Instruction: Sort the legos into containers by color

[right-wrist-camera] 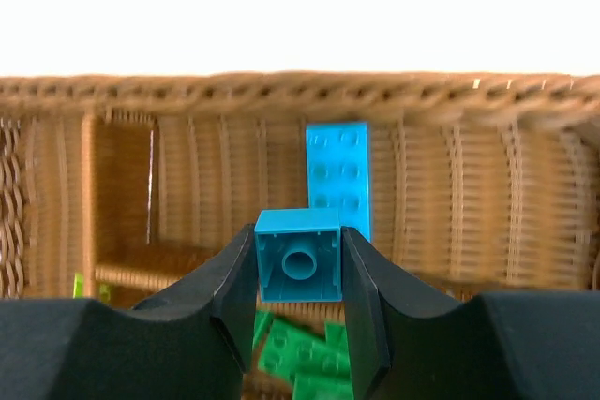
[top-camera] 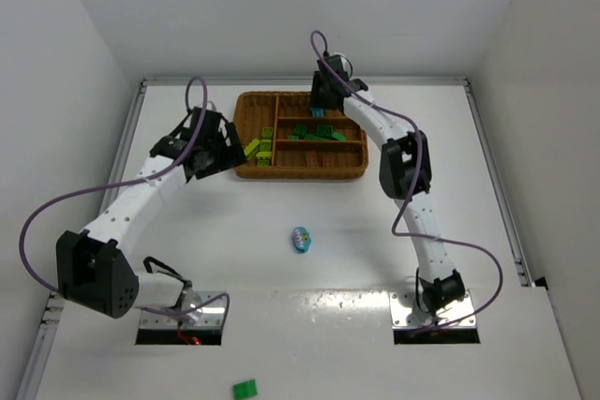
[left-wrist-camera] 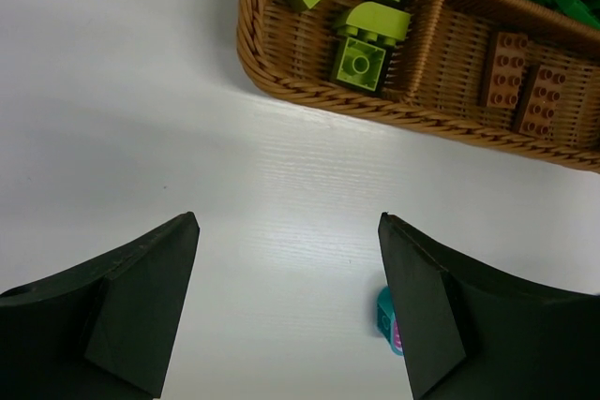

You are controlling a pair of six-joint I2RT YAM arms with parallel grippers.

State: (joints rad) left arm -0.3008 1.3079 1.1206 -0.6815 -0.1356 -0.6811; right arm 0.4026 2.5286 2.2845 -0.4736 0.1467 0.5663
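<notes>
Here, right gripper (right-wrist-camera: 299, 274) pinches one teal brick (right-wrist-camera: 298, 264) near another teal brick (right-wrist-camera: 337, 175); left gripper (left-wrist-camera: 287, 224) spread.

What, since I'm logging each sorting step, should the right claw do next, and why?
Probably ease down a little and open. The right claw grips a blue brick over the basket by its far section, where a second blue brick lies, so releasing there seems to match the colours.
</notes>
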